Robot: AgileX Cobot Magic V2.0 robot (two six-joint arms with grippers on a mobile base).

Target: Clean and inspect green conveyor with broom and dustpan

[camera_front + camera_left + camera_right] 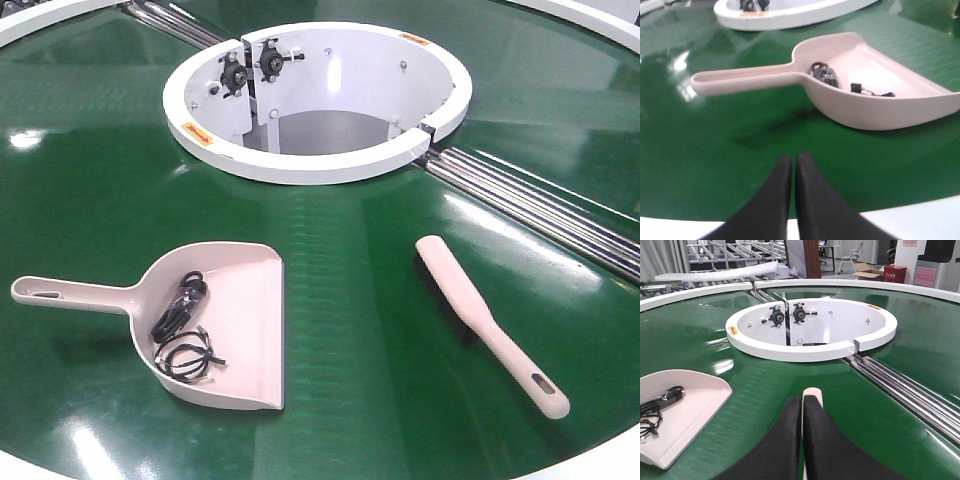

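We see bright overhead light glaring in white patches on the green conveyor [330, 250]; our left wrist view is softly blurred

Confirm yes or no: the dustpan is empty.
No. The dustpan holds black cables, coiled near its handle end, as the front view shows plainly.

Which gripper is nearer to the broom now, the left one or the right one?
The right. The right gripper, jaws closed, faces the broom from short of it, whose tip pokes out past the fingertips. The left gripper faces the dustpan instead, short of it.
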